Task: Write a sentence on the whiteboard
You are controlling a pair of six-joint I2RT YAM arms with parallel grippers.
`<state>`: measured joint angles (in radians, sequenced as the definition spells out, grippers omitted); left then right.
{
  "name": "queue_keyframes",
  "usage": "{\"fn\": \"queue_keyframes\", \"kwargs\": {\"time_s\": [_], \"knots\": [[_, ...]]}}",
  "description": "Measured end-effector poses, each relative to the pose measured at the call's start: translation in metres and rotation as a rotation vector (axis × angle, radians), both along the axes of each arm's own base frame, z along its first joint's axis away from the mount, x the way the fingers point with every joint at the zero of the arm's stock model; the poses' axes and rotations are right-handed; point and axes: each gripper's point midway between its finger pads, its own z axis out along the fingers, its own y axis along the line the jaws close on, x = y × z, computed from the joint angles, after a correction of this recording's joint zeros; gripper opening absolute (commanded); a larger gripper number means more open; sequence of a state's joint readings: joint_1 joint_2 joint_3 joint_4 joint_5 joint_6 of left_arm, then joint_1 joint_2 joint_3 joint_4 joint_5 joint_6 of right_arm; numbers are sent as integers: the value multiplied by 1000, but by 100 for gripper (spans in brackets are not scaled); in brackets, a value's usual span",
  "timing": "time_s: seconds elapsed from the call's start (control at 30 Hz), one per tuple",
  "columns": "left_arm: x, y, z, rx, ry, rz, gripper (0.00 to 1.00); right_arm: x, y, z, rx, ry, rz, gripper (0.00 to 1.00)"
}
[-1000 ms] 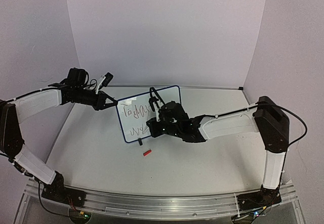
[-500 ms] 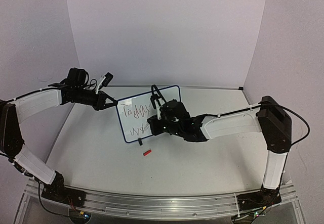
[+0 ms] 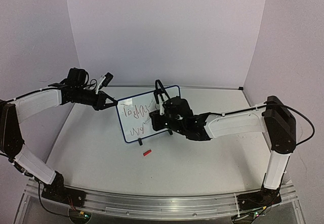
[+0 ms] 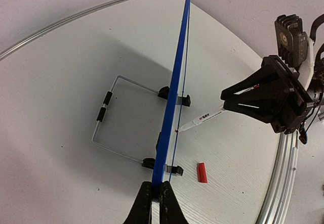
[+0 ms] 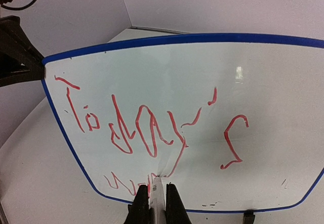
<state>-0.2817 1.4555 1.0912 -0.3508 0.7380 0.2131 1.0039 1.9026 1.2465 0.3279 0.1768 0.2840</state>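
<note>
Standing upright on the table (image 3: 202, 163), just left of centre in the top view, was the whiteboard (image 3: 148, 114), resting on its two black feet (image 4: 183, 100) w/ a wire stand frame (image 4: 109, 117) laid out flat behind it. L gripper (image 4: 155, 196) had its fingers pressed against either face of the board's blue edge, pinching it; in the top view that gripper met the board at its upper left corner. R gripper (image 5: 156, 199) was closed round a white marker (image 5: 156, 189), fingers pinching the barrel on both sides, w/ the nib touching the board's face low down, near the bottom edge. The sentence (image 5: 147, 125) ran in red ink: top row read approx "Today's", w/ the "s" set apart to the right; bottom row was a few wavy strokes at the left, partly hidden behind the marker, so couldn't be read. Seen from the L wrist, the marker slanted down to the writing face from the R side. A small red cap (image 3: 147, 153) lay on the table in front of the board, near one foot but not touching it
</note>
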Motion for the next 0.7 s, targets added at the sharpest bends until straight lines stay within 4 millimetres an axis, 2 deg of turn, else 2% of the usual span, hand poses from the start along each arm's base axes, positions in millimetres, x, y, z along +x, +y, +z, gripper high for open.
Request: {"fn": "queue_keyframes", "kwargs": {"time_s": [0.27,0.43,0.7], "knots": [[0,0,0,0,0,0,0,-1,-8,-13,-33,11,-20,0],[0,0,0,0,0,0,0,-1,-8,-15,-35,16,-20,0],[0,0,0,0,0,0,0,-2,-6,-31,-60,40,-10,0]]}}
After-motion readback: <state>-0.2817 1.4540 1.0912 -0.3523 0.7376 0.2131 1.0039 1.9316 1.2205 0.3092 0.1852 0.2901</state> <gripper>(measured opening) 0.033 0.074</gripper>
